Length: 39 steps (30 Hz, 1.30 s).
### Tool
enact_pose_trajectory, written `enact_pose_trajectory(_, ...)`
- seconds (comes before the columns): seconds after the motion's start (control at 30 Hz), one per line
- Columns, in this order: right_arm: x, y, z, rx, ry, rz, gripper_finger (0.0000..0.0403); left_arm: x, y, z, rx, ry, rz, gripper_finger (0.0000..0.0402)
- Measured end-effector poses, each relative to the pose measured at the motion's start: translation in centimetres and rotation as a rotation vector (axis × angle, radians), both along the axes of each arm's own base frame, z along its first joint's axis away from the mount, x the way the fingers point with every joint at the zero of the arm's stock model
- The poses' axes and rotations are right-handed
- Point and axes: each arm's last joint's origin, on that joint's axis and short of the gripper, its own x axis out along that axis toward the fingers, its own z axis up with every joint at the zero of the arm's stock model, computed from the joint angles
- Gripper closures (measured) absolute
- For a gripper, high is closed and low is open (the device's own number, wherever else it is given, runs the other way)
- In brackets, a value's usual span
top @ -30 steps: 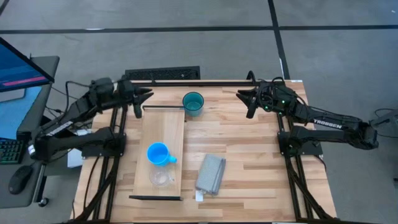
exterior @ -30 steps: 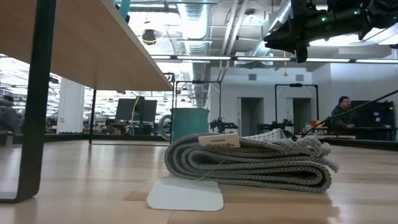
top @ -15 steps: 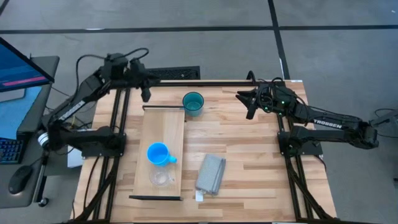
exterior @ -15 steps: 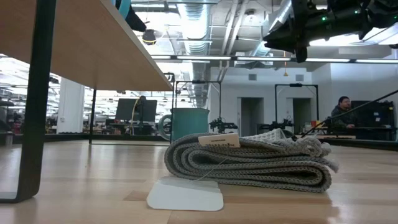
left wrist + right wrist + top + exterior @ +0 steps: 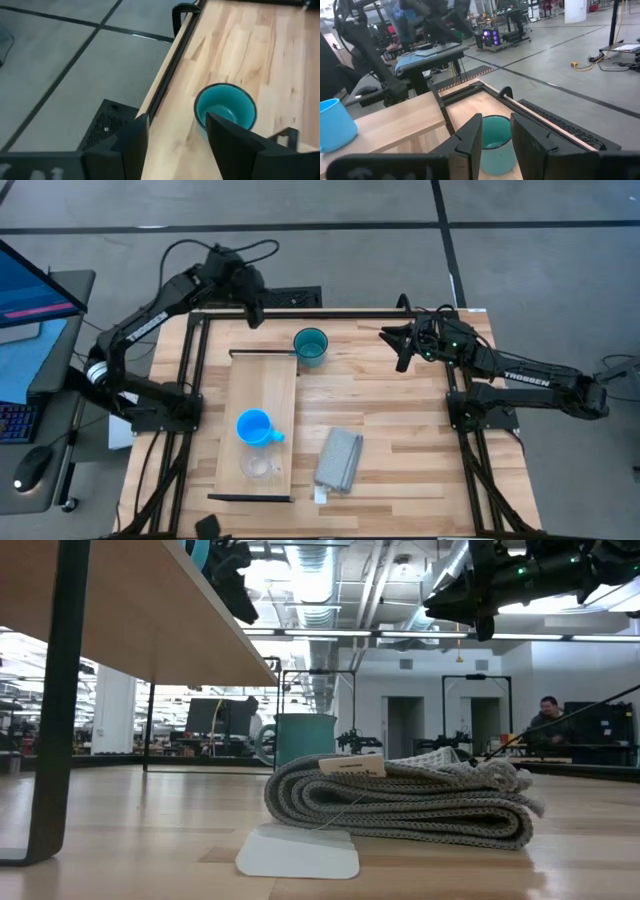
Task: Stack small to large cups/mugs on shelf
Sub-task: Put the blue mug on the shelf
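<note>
Since a second ago, left gripper [image 5: 254, 313] has swung toward the teal mug [image 5: 311, 346], fingers apart, empty. Right gripper [image 5: 400, 346] waits apart. Blue mug [image 5: 255, 427] and clear cup [image 5: 259, 465] sit on the shelf [image 5: 262, 385]; 0 stacked.

Two cups [image 5: 255, 427] [image 5: 260, 466] stood on the shelf [image 5: 262, 385]; a third mug [image 5: 311, 345] stood on the table just beyond the shelf's far end; a folded cloth [image 5: 338, 459] lay right of the shelf.
</note>
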Motion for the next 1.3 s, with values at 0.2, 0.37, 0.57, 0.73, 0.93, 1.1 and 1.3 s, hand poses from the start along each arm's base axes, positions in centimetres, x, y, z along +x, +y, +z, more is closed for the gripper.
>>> enact_pose_trajectory(0.2,0.0,0.0,0.0,0.000,0.000,0.000,0.0280,2.3,1.5,0.0,-0.010,0.012,-0.021,0.0212)
enact_pose_trajectory(0.37,0.0,0.0,0.0,0.000,0.000,0.000,0.0280,4.5,1.7,-0.4,-0.051,0.070,-0.066,0.0222)
enact_pose_trajectory(0.57,0.0,0.0,0.0,0.000,0.000,0.000,0.0280,7.0,2.2,-1.3,-0.172,0.127,-0.042,0.0230)
enact_pose_trajectory(0.73,0.0,0.0,0.0,0.001,0.002,0.000,0.0280,9.2,2.5,-2.4,-0.150,0.224,-0.030,0.0231)
enact_pose_trajectory(0.93,0.0,0.0,-0.4,0.017,0.035,0.000,0.0280,10.8,2.4,-3.0,-0.148,0.266,-0.061,0.0231)
enact_pose_trajectory(1.1,-0.1,0.0,-0.6,0.026,0.055,0.001,0.0280,11.0,2.3,-3.0,-0.149,0.261,-0.060,0.0231)
enact_pose_trajectory(1.3,-0.1,0.0,-0.6,0.025,0.054,0.001,0.0280,11.5,2.2,-3.4,-0.177,0.260,-0.044,0.0231)
